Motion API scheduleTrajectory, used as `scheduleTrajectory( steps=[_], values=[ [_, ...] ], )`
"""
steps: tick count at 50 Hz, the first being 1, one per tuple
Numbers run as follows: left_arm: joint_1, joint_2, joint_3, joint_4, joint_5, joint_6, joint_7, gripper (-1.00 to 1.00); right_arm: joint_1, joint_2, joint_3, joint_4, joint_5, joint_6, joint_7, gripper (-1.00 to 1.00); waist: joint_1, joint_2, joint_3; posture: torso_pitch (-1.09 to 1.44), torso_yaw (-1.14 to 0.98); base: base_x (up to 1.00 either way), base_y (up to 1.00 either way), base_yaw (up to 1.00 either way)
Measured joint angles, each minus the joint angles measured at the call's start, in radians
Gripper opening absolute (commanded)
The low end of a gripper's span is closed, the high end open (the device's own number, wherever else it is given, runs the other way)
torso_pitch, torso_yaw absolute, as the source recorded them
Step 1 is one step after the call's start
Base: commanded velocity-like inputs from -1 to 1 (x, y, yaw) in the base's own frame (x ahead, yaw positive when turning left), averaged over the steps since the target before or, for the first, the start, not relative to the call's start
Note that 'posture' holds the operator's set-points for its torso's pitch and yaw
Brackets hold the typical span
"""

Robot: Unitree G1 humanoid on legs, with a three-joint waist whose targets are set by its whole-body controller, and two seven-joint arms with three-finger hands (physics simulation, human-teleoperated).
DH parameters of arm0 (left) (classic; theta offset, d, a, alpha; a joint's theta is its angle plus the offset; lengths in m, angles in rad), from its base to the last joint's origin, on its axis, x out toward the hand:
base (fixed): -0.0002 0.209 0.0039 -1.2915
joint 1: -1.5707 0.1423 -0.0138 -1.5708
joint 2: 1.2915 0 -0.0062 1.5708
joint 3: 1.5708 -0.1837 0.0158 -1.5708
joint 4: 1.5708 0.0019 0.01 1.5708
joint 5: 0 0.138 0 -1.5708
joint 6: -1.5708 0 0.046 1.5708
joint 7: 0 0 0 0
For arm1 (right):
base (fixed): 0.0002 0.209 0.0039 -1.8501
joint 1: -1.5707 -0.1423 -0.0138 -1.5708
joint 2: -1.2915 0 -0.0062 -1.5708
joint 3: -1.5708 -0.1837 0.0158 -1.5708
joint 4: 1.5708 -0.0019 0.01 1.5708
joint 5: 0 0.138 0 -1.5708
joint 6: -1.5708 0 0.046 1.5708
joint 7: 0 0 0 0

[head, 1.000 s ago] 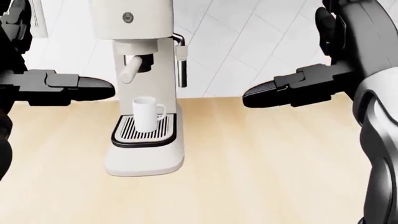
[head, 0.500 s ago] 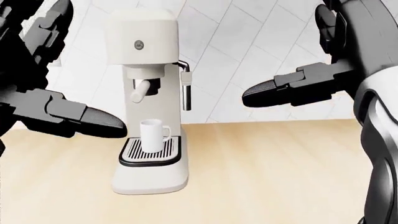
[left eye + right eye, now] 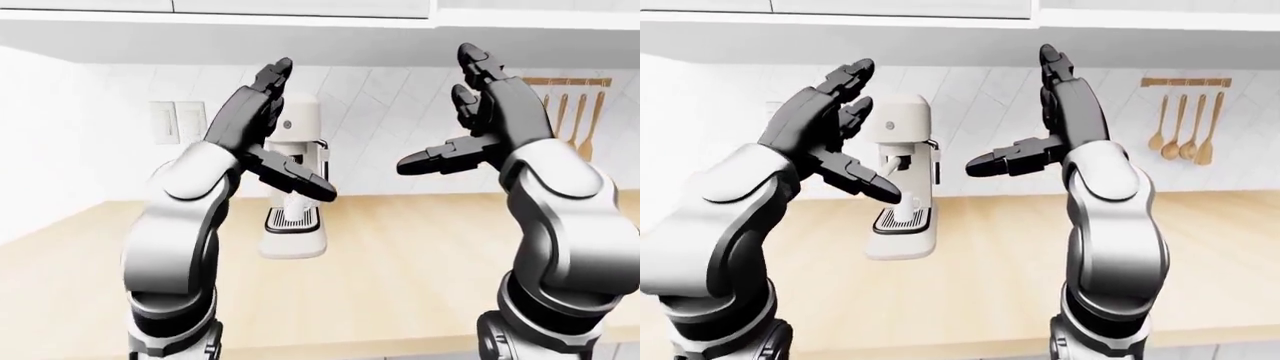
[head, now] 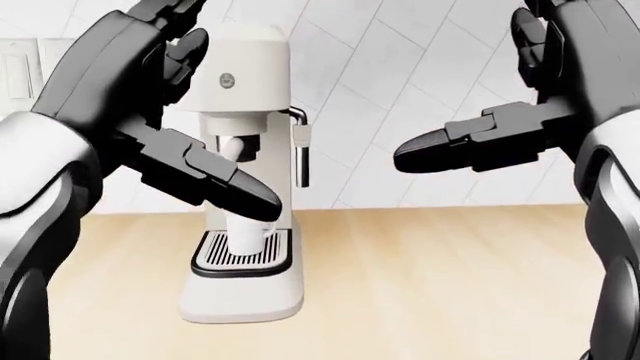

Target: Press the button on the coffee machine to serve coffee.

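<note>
The coffee machine (image 3: 902,176) stands on a pale wooden counter (image 3: 980,255), against a white tiled wall (image 4: 400,90), left of centre in the right-eye view. Its round button (image 4: 228,79) sits high on the cream upper body, and nothing touches it. A white mug (image 3: 906,209) rests on the slatted drip tray (image 4: 242,255) under the spout, and a steam wand (image 4: 299,146) hangs down the machine's right side.

The left hand (image 3: 830,131) is raised before the machine with its fingers spread and holding nothing; its thumb (image 4: 215,180) juts down and to the right, crossing the mug's top in the head view. The fingertips overlap the machine's upper left edge there (whether they touch it cannot be told from these views).

The right hand (image 3: 1055,120) is also raised and spread, holding nothing, its thumb (image 4: 470,150) pointing left toward the machine but well apart from it. Bare wall shows between that thumb and the steam wand.

To the right of the machine the counter runs wide and flat to its near edge. Wooden spoons (image 3: 1185,131) hang on the wall far to the right, and a pair of wall switches (image 3: 176,121) sits left of the machine, below the cabinet's underside (image 3: 940,34).
</note>
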Motion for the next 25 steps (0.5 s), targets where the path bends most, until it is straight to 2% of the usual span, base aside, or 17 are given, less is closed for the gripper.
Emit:
scheduleTrajectory(
  steps=[6, 16, 25],
  values=[
    [-0.031, -0.042, -0.029, 0.065, 0.101, 0.008, -0.057, 1.0, 0.009, -0.001, -0.009, 0.001, 0.007, -0.005, -0.003, 1.0, -0.007, -0.003, -0.002, -0.9, 0.0, 0.0, 0.0, 0.0],
    [-0.028, -0.108, -0.047, 0.216, 0.253, -0.089, -0.123, 1.0, 0.013, -0.003, -0.01, -0.002, 0.018, -0.01, -0.01, 1.0, -0.023, -0.009, -0.006, -0.9, 0.0, 0.0, 0.0, 0.0],
    [-0.028, -0.157, -0.03, 0.359, 0.353, -0.203, -0.149, 1.0, 0.018, -0.001, -0.009, -0.001, 0.026, -0.016, -0.016, 1.0, -0.034, -0.013, -0.006, -0.9, 0.0, 0.0, 0.0, 0.0]
  ],
)
